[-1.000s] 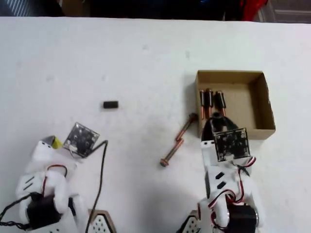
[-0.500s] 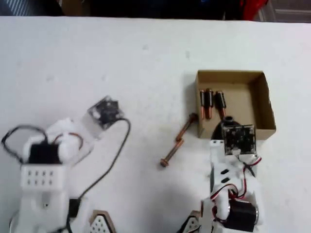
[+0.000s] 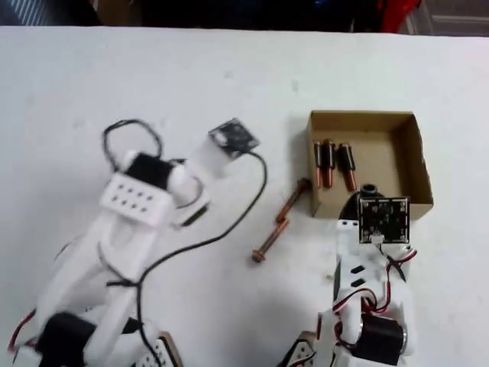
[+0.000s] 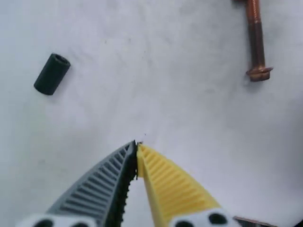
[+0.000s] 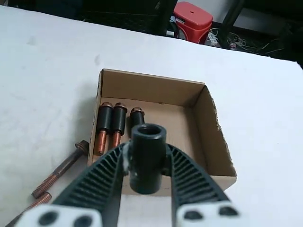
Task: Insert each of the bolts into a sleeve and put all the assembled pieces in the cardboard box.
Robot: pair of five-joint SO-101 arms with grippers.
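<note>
Sleeve [image 5: 147,158]: short black hollow cylinder

left gripper [image 4: 137,147] closed above the white table [image 4: 156,94]; a black sleeve [image 4: 51,74] and a copper bolt [image 4: 255,40] lie well apart

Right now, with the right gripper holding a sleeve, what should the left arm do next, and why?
Probably open the left gripper and bring it over the loose bolt. Its jaws are shut and empty, while the right gripper holds a sleeve with no bolt in it.
</note>
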